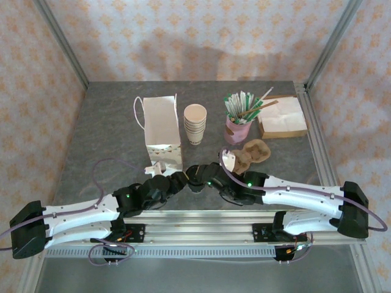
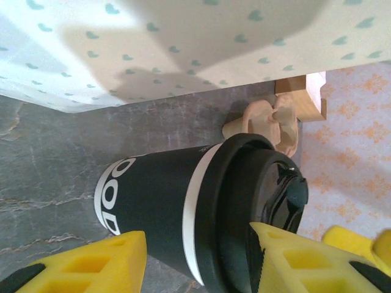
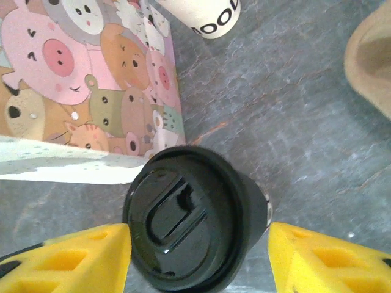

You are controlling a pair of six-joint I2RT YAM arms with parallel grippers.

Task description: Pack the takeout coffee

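- The left gripper (image 2: 197, 231) reaches in from the left to a spot just in front of the near right corner of the white paper bag (image 1: 160, 125). Its yellow fingers (image 2: 91, 262) are part open at the takeout coffee (image 2: 159, 201), one pad against the dark cup wall and the other lapping the rim of the black lid (image 3: 177, 220).
- The right gripper (image 3: 198, 227) meets it there from the other side, with a yellow finger on each flank of the lid. One tip sits at the rim and the other is just beside the cup wall — I cannot tell whether they press or only straddle.
- The takeout coffee is a dark cup with white lettering. It sits between the two grippers on the grey table (image 1: 110, 122), outside the bag and just beside the bag's animal-printed side.
- To the right of the bag and a little past the coffee lies a tan pulp cup carrier (image 1: 252, 152).
- Just beside the bag's right edge stands a stack of lidless tan cups (image 1: 195, 122).
- Farther right of the bag is a pink cup (image 1: 237, 131) stuffed with stirrers and sachets.
- Farthest right of the bag — near the table's edge — is a pile of napkins (image 1: 282, 115).
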